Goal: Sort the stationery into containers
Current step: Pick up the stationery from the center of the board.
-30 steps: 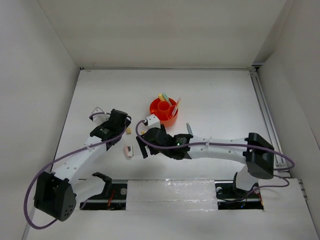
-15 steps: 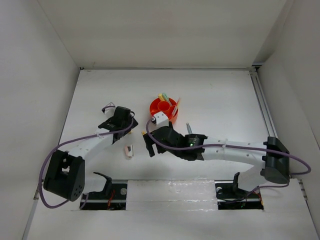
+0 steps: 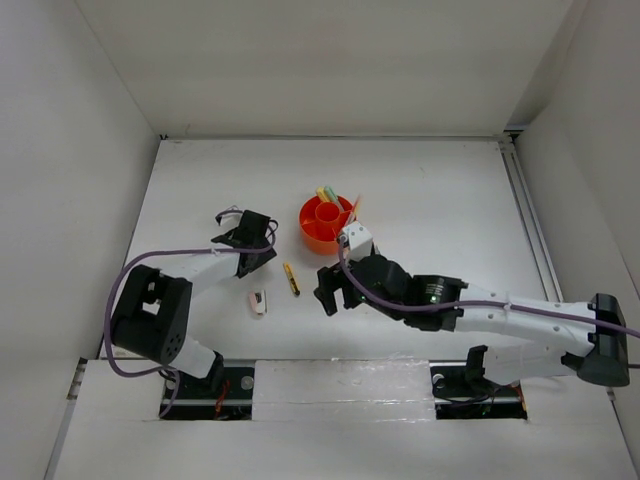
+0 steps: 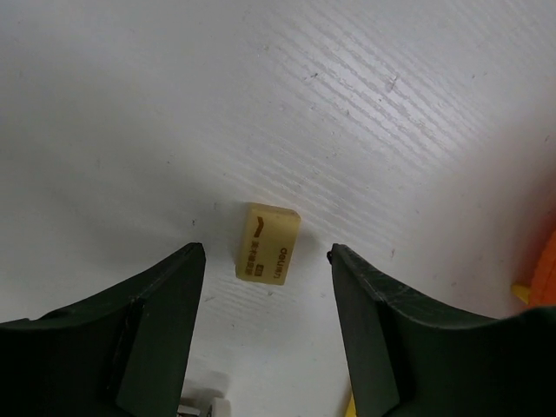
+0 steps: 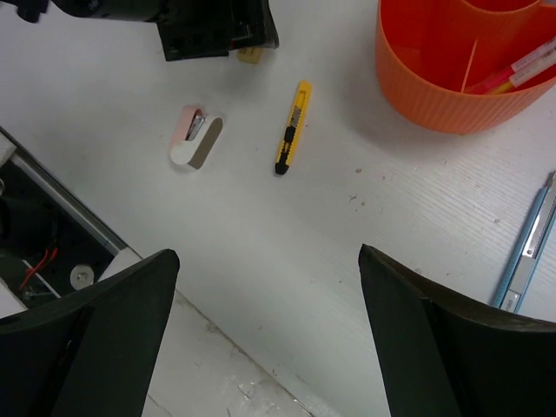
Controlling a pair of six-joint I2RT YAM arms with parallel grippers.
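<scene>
The orange tub stands mid-table with yellow, green and red pens in it; it also shows in the right wrist view. My left gripper is closing, low over the table left of the tub. A tan eraser lies flat between its fingertips, touching neither. My right gripper is open and empty, above bare table in front of the tub. A yellow-black cutter-like pen and a pink-white stapler lie between the grippers. A grey-blue pen lies right of the tub.
The table's near edge, with a metal rail and the arm mounts, runs just below the pink-white stapler. White walls close in the table at left, back and right. My left gripper sits close to the tan eraser.
My right gripper has drawn back to the right, uncovering the yellow-black pen. My left gripper has swung right, up to the tan eraser. The right stays open; the left is closing.
</scene>
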